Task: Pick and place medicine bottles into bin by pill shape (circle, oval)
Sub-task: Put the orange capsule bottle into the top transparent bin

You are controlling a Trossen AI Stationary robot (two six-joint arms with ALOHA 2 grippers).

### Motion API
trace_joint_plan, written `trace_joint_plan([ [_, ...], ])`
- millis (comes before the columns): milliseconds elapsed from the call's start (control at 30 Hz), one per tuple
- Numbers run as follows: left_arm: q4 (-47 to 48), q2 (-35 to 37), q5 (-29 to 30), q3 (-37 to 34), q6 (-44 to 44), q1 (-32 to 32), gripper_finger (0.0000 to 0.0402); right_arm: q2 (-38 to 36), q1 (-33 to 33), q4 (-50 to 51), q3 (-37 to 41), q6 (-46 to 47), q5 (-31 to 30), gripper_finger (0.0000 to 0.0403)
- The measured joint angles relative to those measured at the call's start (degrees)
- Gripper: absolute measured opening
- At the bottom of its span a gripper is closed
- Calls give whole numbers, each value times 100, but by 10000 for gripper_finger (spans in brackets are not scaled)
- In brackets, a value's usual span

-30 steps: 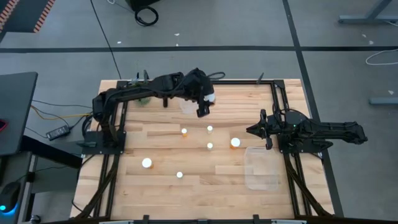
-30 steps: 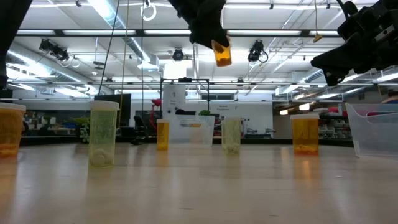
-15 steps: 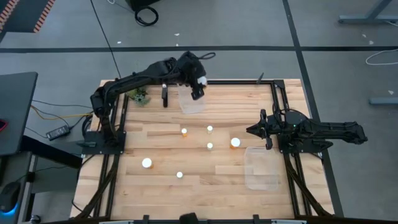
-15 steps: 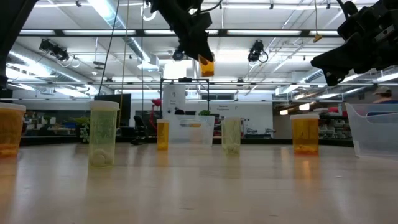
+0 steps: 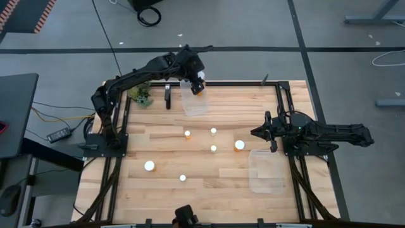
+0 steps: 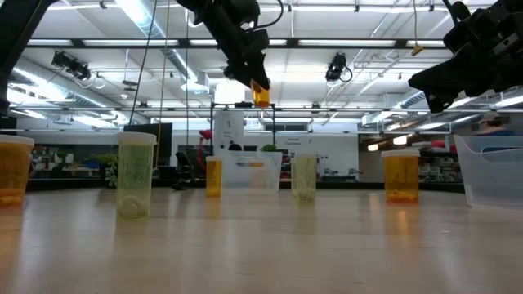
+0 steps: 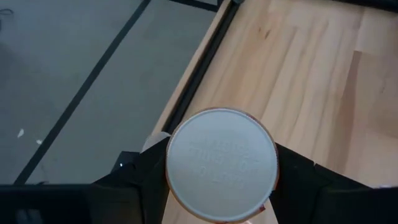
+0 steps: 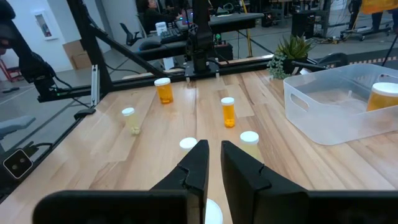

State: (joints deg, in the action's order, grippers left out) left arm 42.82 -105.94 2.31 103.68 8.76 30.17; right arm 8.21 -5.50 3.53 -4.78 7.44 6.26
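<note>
My left gripper point(image 5: 199, 86) is shut on an orange bottle with a white cap point(image 7: 221, 163), high over the clear bin point(image 5: 193, 104) at the table's far edge. It also shows in the low view point(image 6: 261, 95). Several more white-capped bottles stand upright on the wooden table point(image 5: 164, 152), among them one at the middle point(image 5: 213, 148), a wider one point(image 5: 239, 145) and one nearer the front point(image 5: 149, 166). My right gripper point(image 5: 255, 133) is shut and empty at the table's right side, its fingers pointing toward the bottles point(image 8: 214, 163). My left gripper pinches the bottle's body between its two fingers, one point(image 7: 146, 180) on each side, just under the cap. The fingers come from above, pointing down. The bottle hangs below them, lifted clear, cap up and slightly tilted point(image 6: 261, 95).
A second clear bin point(image 5: 266, 170) stands at the near right. A small green plant point(image 5: 142, 98) sits at the far left corner. A black frame point(image 5: 278, 95) runs round the table. In the right wrist view a bottle point(image 8: 382, 98) shows in or behind the far bin.
My left gripper has carried the bottle toward the table's far edge and a little to the left, from near the far bin to above it, keeping it lifted and held.
</note>
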Motion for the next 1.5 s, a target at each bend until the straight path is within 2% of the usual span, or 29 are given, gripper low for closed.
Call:
trace_joint_plan([
  [1033, 419, -998, -244, -35, -14, 11, 226, 44, 0, 15, -4, 0, 0, 49],
  [1167, 289, -1033, -293, -261, -11, 14, 222, 44, 0, 15, -4, 0, 0, 49],
  [1500, -823, -1033, -303, -1451, -59, 53, 229, 45, 0, 2, -4, 1, 0, 49],
])
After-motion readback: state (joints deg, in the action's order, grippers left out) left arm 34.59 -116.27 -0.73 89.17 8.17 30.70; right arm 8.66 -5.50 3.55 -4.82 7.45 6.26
